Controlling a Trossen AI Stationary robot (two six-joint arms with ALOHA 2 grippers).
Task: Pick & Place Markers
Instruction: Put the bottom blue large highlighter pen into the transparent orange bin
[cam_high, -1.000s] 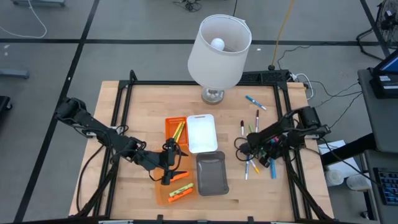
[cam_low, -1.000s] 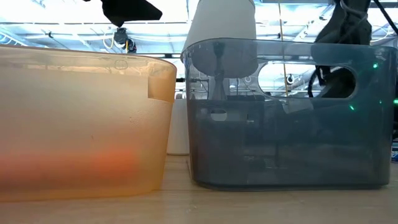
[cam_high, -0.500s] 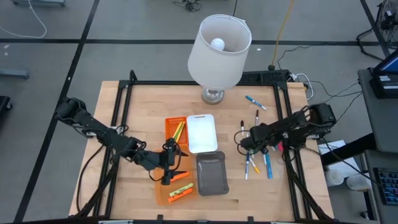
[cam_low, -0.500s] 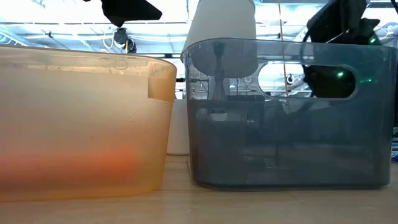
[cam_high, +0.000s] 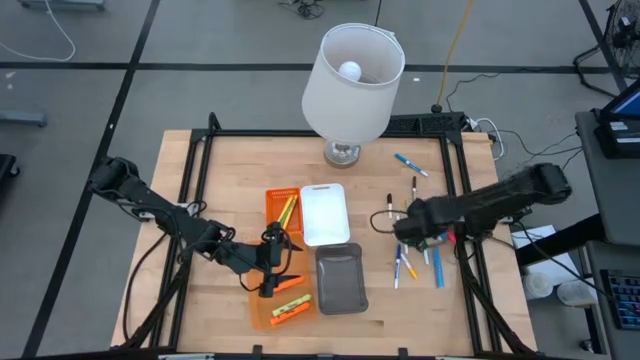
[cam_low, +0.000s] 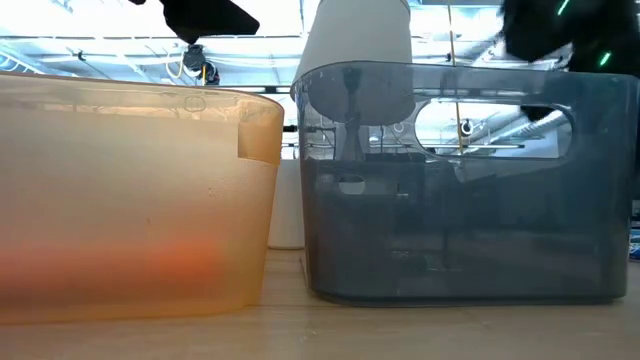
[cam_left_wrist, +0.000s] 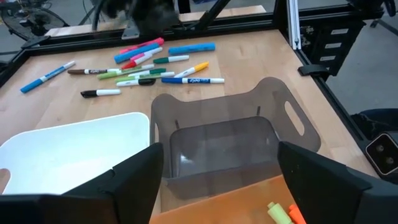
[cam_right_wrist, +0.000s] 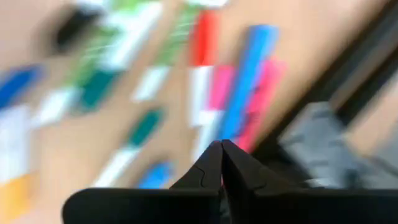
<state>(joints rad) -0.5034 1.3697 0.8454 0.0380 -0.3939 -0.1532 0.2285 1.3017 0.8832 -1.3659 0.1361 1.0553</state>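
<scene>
Markers (cam_high: 412, 232) — loose cluster on the surface (cam_high: 230, 170) right of the trays; most lie with long axes running roughly front-to-back, one blue one nearer the lamp (cam_high: 352, 85) lying slantwise. More markers inside the two orange trays: near tray (cam_high: 262, 315), far tray (cam_high: 272, 203).

Right gripper (cam_high: 406, 231) — over the cluster, jaws fully closed, nothing held.

Left gripper (cam_high: 280, 280) — above the near orange tray, jaws wide apart, empty.

Grey tray (cam_high: 340, 280), white tray (cam_high: 324, 213) — side by side.
</scene>
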